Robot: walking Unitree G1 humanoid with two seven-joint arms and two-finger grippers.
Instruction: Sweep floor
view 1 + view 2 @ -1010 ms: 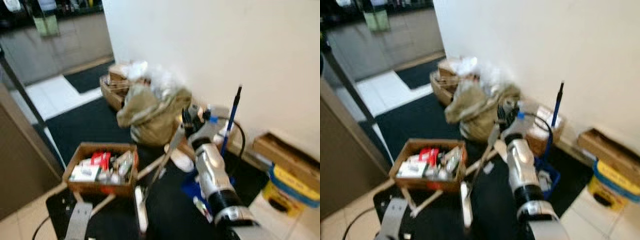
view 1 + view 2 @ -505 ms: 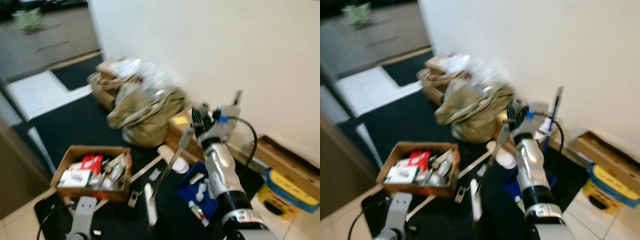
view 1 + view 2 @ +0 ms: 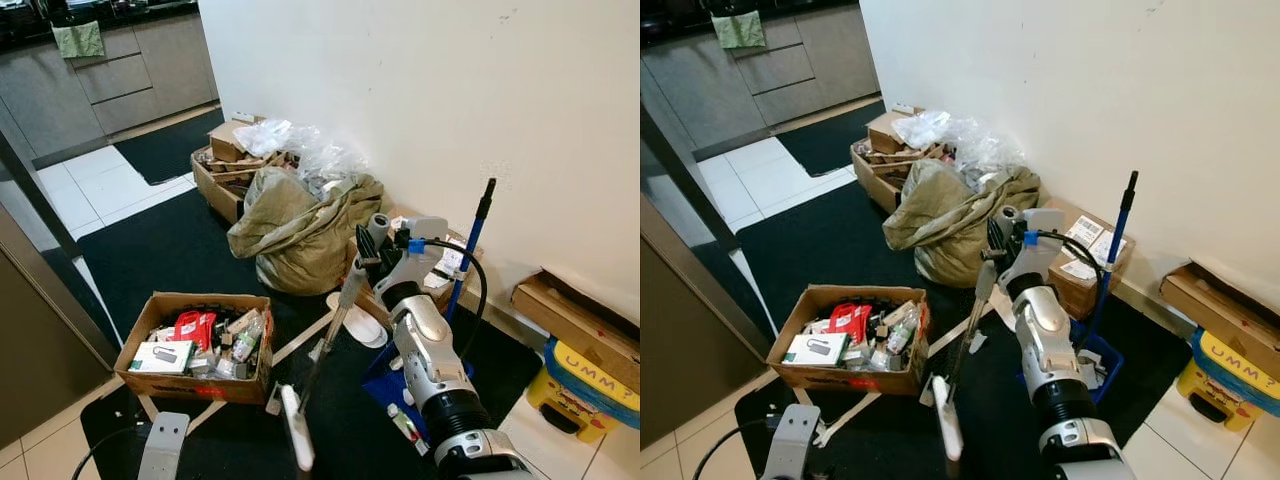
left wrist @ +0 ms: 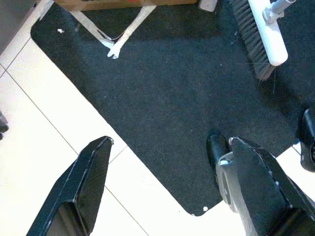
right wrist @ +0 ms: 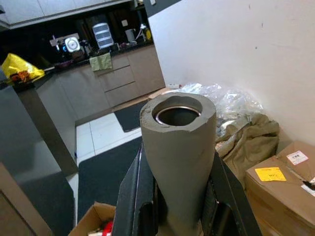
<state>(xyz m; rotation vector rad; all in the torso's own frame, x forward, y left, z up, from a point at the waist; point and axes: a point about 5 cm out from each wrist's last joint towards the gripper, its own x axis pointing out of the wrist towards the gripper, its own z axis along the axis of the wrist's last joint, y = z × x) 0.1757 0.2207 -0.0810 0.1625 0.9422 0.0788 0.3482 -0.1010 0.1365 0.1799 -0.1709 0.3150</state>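
A broom with a grey handle [image 3: 345, 300] and a white brush head [image 3: 297, 440] leans over the black mat [image 3: 170, 250]. My right gripper [image 3: 372, 250] is shut on the handle close to its upper end. In the right wrist view its black fingers [image 5: 135, 196] press both sides of the hollow grey handle [image 5: 178, 142]. My left gripper [image 4: 162, 167] hangs open low over the mat's corner [image 4: 162, 98] and the white tiles [image 4: 44, 128]. The brush head [image 4: 263, 37] lies on the mat a little beyond it. The left arm [image 3: 162, 450] shows at the bottom edge.
An open cardboard box [image 3: 195, 345] of small goods sits on the mat to my left. An olive sack [image 3: 300, 235], boxes [image 3: 235, 165] and plastic bags line the wall. A blue dustpan [image 3: 385, 375] with a blue stick [image 3: 468, 255] and a yellow tub [image 3: 585, 385] stand to the right.
The head camera has swung and the blurred picture has settled sharp. My right gripper has kept hold of the broom handle; the things on the floor have not clearly moved.
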